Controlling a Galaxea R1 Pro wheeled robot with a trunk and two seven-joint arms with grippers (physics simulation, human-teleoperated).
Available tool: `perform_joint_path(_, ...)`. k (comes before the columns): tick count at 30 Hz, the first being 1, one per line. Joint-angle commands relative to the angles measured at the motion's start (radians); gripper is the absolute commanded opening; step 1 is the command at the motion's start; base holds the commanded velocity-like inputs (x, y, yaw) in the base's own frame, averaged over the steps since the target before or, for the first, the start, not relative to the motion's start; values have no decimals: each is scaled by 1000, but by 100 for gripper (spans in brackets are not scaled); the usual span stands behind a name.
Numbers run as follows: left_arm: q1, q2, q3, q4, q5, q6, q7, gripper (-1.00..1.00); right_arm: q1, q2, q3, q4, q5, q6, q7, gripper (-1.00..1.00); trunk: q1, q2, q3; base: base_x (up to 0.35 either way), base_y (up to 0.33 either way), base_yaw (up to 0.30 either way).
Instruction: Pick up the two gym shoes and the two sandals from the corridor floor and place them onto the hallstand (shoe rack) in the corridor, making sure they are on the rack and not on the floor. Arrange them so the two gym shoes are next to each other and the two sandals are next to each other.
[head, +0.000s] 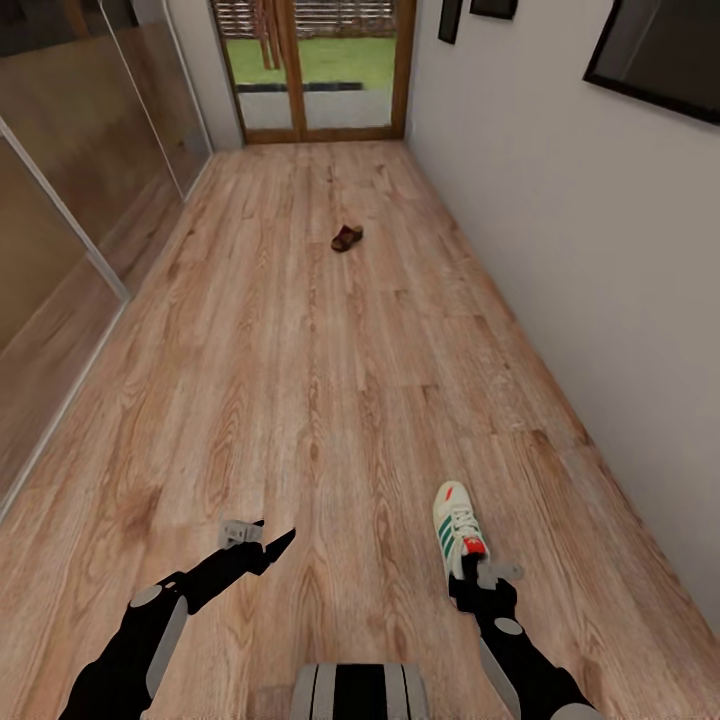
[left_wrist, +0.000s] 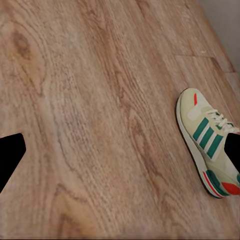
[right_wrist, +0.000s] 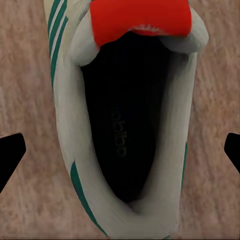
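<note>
One gym shoe (head: 457, 528) lies on the corridor floor (head: 300, 400), toe pointing toward the glass door (head: 318, 65) at the far end. The right gripper (head: 478, 578) hangs directly above the shoe's heel opening, its fingers (right_wrist: 11, 155) spread wide to either side of the shoe and not touching it. The left gripper (head: 268, 545) hovers over bare planks well to the shoe's left — jaws parted, empty. A brown sandal (head: 347, 238) rests far beyond the shoe, nearer the door.
</note>
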Motion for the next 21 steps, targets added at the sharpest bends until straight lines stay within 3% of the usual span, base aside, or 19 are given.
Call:
perform_joint_path(1, 0, 0, 1, 0, 8, 10, -5, 100, -1, -1, 7, 1, -9, -4, -7, 100, 0, -1, -6, 0, 0, 0)
perform_joint_path(10, 0, -1, 1, 0, 9, 10, -5, 100, -1, -1, 7, 1, -9, -4, -7, 100, 4, -3, -55, 0, 0, 0)
perform_joint_path(21, 0, 0, 1, 0, 10, 10, -5, 100, -1, -1, 7, 1, -9, -4, -7, 100, 4, -3, -65, 0, 0, 0)
